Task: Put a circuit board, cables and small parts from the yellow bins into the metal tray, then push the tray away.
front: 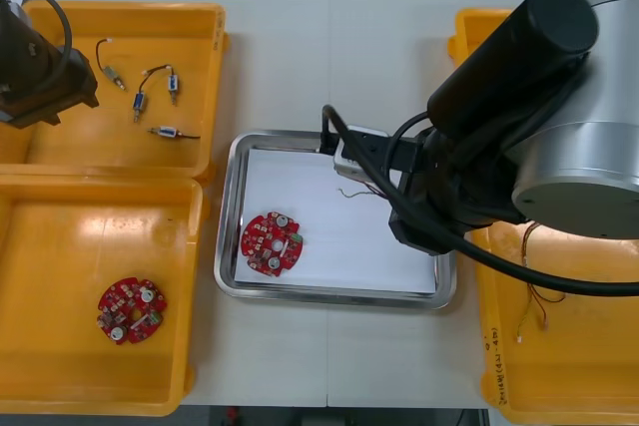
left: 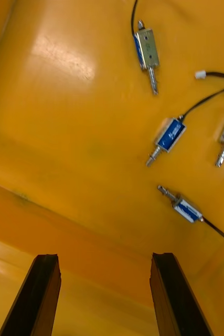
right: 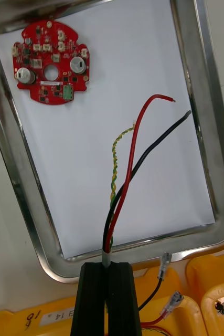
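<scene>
Two black fingers of my right claw stand close together, pinched on a cable whose grey sleeve fills the slit between them. Out of the sleeve fan a red strand, a black strand and a twisted yellow one, all above the white liner of the metal tray. Whether their bare tips touch the liner I cannot tell. The cable's other end, with its plugs, runs back past my fingers over the right bins and is cut off there. Beyond the strands a circuit board lies flat near the tray's left edge, in its near half, well apart from the cable.

Seen from above, my right forearm reaches in from the right across those bins. It covers the claw itself, the tray's far right corner and part of its right edge.

My left claw hangs wide open, with nothing between its fingers, over the far left bin toward that bin's left edge. The arm is cut off at the view's side. Small metal parts lie on the bin floor beyond the fingers, some with wires running out of sight. A second board lies in the near left bin.
</scene>
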